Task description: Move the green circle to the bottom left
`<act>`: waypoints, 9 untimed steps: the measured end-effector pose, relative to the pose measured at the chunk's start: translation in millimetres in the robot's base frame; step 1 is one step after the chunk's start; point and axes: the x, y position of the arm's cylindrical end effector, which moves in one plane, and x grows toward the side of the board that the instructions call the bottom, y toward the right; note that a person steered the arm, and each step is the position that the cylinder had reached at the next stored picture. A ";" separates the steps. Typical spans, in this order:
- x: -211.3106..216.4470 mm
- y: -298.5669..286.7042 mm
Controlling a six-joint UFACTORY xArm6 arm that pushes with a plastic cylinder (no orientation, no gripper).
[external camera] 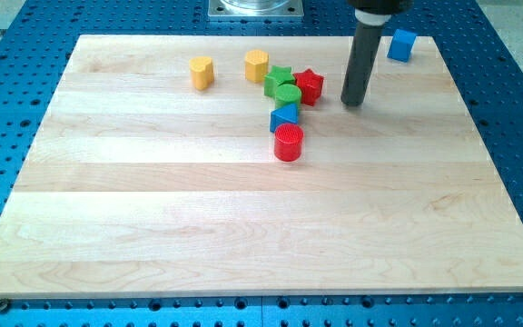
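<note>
The green circle (pixel 288 95) lies near the top middle of the wooden board (pixel 152 209), in a tight cluster. A green star (pixel 278 79) touches it on the upper left, a red star (pixel 310 85) on the right, and a blue triangle (pixel 284 116) just below. A red cylinder (pixel 289 143) sits under the blue triangle. My tip (pixel 353 103) rests on the board to the right of the red star, a short gap away from it and from the green circle.
A yellow heart-like block (pixel 202 72) and a yellow hexagon (pixel 257 65) lie left of the cluster near the top. A blue cube (pixel 402 44) sits at the board's top right edge. A blue perforated table (pixel 507 82) surrounds the board.
</note>
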 end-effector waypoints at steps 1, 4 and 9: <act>0.0 -79.3; -51.3 -64.8; 21.6 -217.9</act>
